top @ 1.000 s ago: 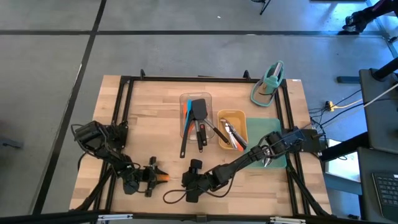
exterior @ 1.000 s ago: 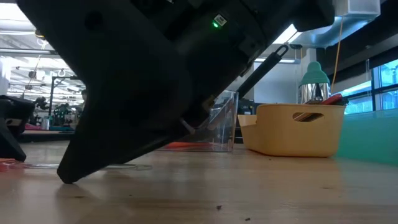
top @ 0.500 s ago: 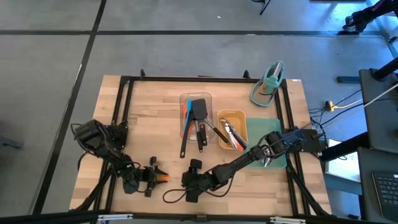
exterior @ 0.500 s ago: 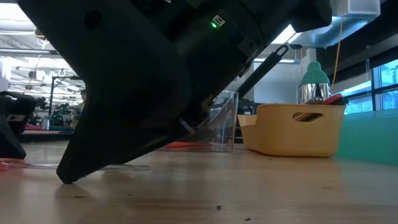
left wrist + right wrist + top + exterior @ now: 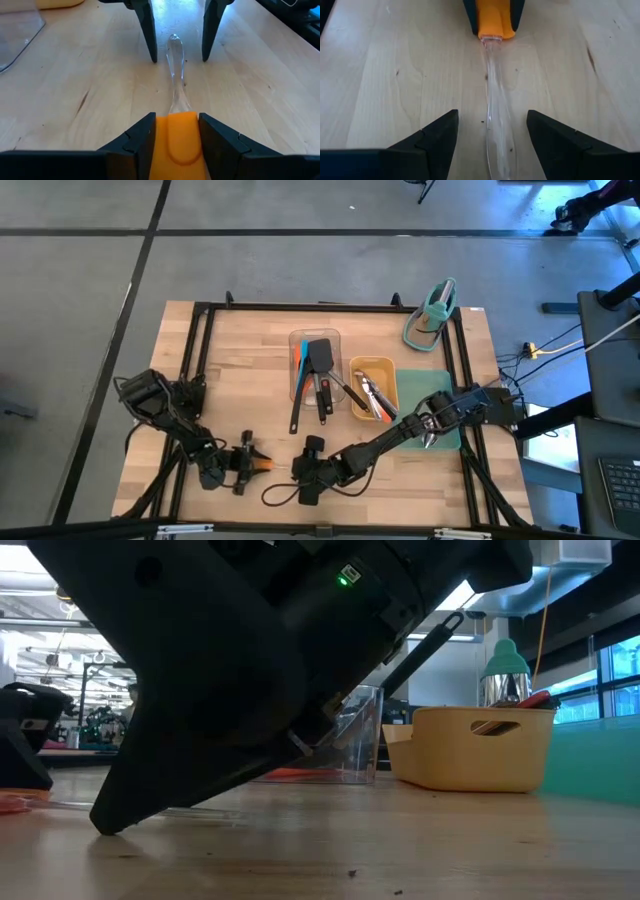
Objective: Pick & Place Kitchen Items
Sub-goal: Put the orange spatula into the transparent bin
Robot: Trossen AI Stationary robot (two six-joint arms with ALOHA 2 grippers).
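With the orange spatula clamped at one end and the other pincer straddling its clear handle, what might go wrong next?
1. The left pincer holds the orange spatula by its orange head alone, so the clear handle lying on the table could pivot or slip when lifted.
2. The right pincer stands open astride that thin, see-through handle; closing slightly off-line may miss it.
3. Both pincers face each other closely, so a forward move risks contact.
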